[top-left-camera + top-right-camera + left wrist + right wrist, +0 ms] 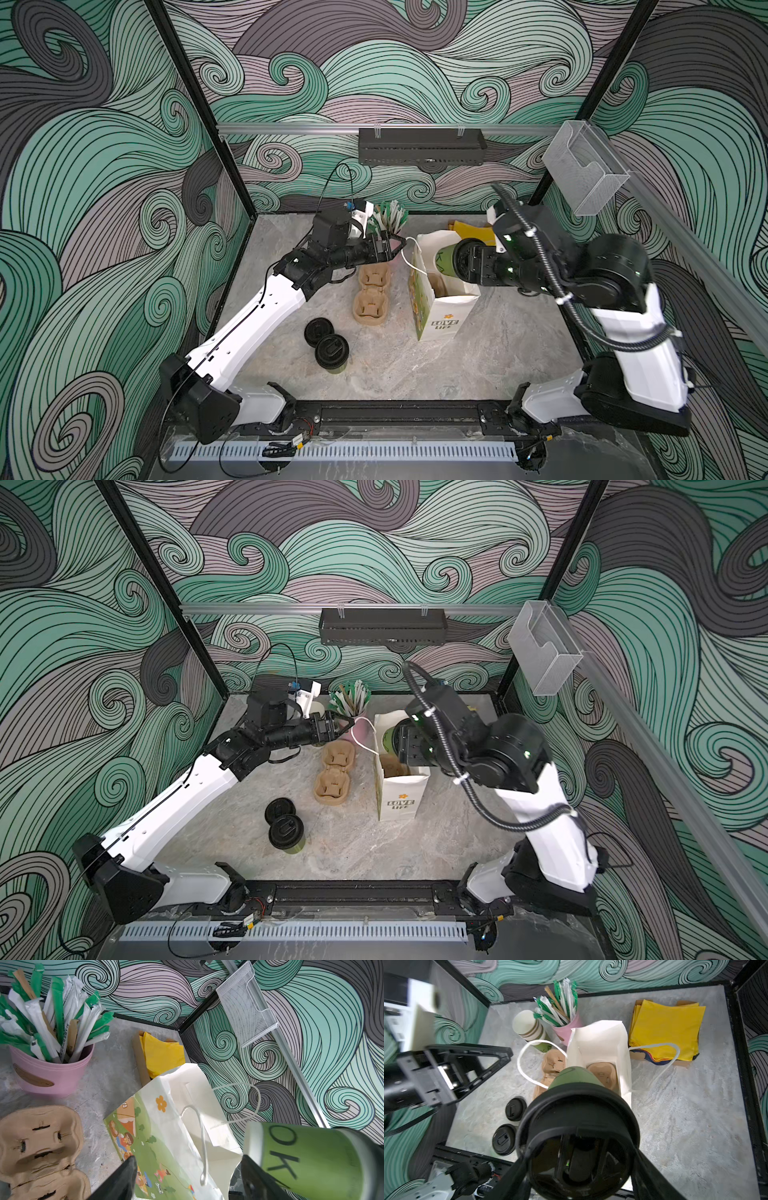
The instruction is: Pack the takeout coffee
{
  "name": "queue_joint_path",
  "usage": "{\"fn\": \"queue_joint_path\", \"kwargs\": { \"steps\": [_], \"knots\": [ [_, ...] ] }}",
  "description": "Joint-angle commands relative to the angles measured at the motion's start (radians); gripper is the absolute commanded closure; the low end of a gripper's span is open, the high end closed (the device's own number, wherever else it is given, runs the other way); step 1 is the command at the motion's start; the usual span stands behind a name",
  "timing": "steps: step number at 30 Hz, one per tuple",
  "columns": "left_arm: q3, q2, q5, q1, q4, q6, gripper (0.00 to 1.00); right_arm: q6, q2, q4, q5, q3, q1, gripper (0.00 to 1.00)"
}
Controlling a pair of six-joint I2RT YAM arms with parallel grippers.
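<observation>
Cup [444,258] lies sideways in your right end effector [465,261] (clamped around the lid [579,1109]), base pointing to 9 o'clock over the bag [444,316] mouth; tip it upright first. Left end effector [398,245] hangs spread beside the bag.

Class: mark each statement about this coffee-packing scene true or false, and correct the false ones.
1. The right gripper holds a green cup at the open top of the paper bag. True.
2. The left gripper is clamped shut. False: its jaws stand open.
3. A brown carrier lies inside the bag. True.
4. The straws stand in a blue cup. False: they stand in a pink cup.
</observation>
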Motion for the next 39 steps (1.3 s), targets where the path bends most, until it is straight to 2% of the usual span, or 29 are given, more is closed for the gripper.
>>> {"fn": "queue_joint_path", "kwargs": {
  "steps": [1, 5, 13, 17, 25, 32, 39],
  "knots": [
    [0.028, 0.026, 0.022, -0.016, 0.018, 0.022, 0.25, -0.044, 0.038, -0.192, -0.050, -0.019, -0.050, 0.32],
    [0.026, 0.053, 0.043, -0.024, 0.034, 0.019, 0.35, -0.079, 0.086, -0.195, -0.117, -0.070, -0.110, 0.32],
    [0.026, 0.081, 0.073, -0.027, 0.056, 0.028, 0.53, -0.121, 0.192, -0.194, -0.168, -0.117, -0.167, 0.32],
    [0.022, 0.082, 0.077, -0.026, 0.054, 0.034, 0.71, -0.139, 0.231, -0.193, -0.184, -0.140, -0.188, 0.32],
    [0.000, 0.082, 0.103, -0.026, 0.078, 0.019, 0.99, -0.167, 0.233, -0.119, -0.225, -0.247, -0.215, 0.32],
    [-0.001, 0.080, 0.117, -0.026, 0.079, 0.019, 1.00, -0.172, 0.229, -0.030, -0.253, -0.351, -0.237, 0.33],
    [-0.002, 0.079, 0.120, -0.026, 0.074, 0.017, 1.00, -0.174, 0.258, 0.018, -0.275, -0.375, -0.241, 0.33]
  ]
}}
